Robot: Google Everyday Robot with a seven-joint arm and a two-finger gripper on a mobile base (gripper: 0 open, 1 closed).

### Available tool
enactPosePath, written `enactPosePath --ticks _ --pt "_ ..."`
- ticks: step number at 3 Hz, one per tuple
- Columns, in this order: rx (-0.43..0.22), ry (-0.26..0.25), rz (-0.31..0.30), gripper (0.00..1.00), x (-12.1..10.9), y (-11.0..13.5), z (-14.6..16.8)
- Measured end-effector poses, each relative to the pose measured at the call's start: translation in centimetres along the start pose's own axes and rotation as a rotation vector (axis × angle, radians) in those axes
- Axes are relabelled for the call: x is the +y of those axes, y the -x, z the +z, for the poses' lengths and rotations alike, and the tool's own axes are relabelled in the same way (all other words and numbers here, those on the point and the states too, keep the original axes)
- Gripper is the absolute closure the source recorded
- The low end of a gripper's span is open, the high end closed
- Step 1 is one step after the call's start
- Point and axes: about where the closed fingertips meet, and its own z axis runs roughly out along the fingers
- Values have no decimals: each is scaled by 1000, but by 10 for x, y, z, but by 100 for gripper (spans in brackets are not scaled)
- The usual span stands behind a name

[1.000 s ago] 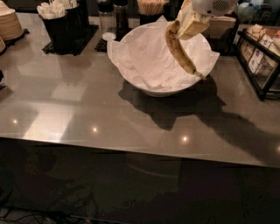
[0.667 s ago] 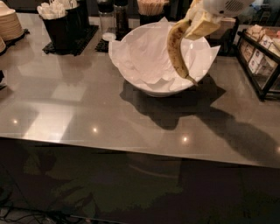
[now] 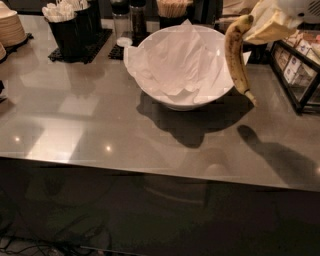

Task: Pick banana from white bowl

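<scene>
The white bowl (image 3: 170, 95) stands on the grey counter at the upper middle, lined with crumpled white paper (image 3: 175, 65). The banana (image 3: 236, 57), dull yellow with dark spots, hangs almost upright in the air over the bowl's right rim. Its top end is held by my gripper (image 3: 252, 25), which comes in from the upper right corner with pale fingers closed on it. The banana's lower tip hangs just past the rim, above the counter. Nothing but paper shows inside the bowl.
A black holder with white packets (image 3: 70, 22) and a stack of tan plates (image 3: 9, 27) stand at the back left. Shakers (image 3: 127, 20) and a cup of sticks (image 3: 175, 10) are behind the bowl. A black wire rack (image 3: 300, 75) stands at the right.
The gripper has lifted the banana up and to the right, from hanging over the right part of the bowl to hanging clear over the rim. The bowl stayed in place.
</scene>
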Motion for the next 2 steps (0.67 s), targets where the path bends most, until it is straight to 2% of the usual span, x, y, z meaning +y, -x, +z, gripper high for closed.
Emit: enactPosePath --ticks 1,2 --pt "31 -56 54 100 7 -17 -27" --pt "-8 -58 99 100 14 -39 -22"
